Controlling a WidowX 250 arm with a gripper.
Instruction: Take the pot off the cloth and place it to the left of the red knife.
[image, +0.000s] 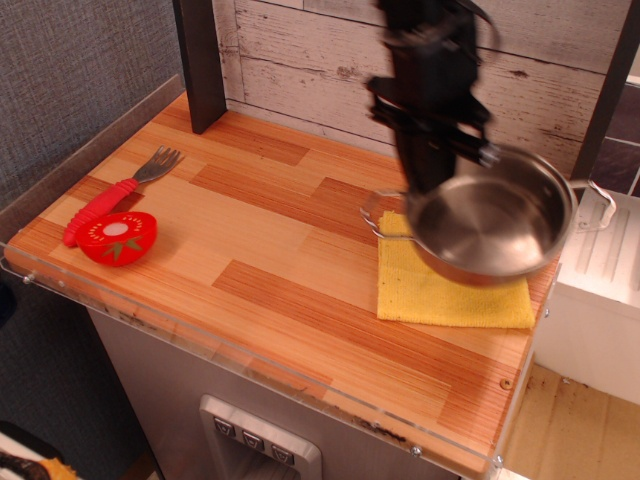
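The shiny steel pot (497, 232) hangs in the air, tilted, above the right part of the table. My gripper (428, 186), black and blurred by motion, is shut on the pot's back-left rim. The yellow cloth (447, 297) lies flat under it near the right edge, partly hidden by the pot. The pot is off the cloth. The red knife (103, 204), a red-handled utensil with a fork-like metal head, lies far off at the left edge of the table.
A red tomato-slice toy (118, 237) lies beside the red handle. A dark post (203, 62) stands at the back left and another (598, 112) at the right. A white plank wall (310, 60) backs the table. A clear rim (250, 352) lines the front edge.
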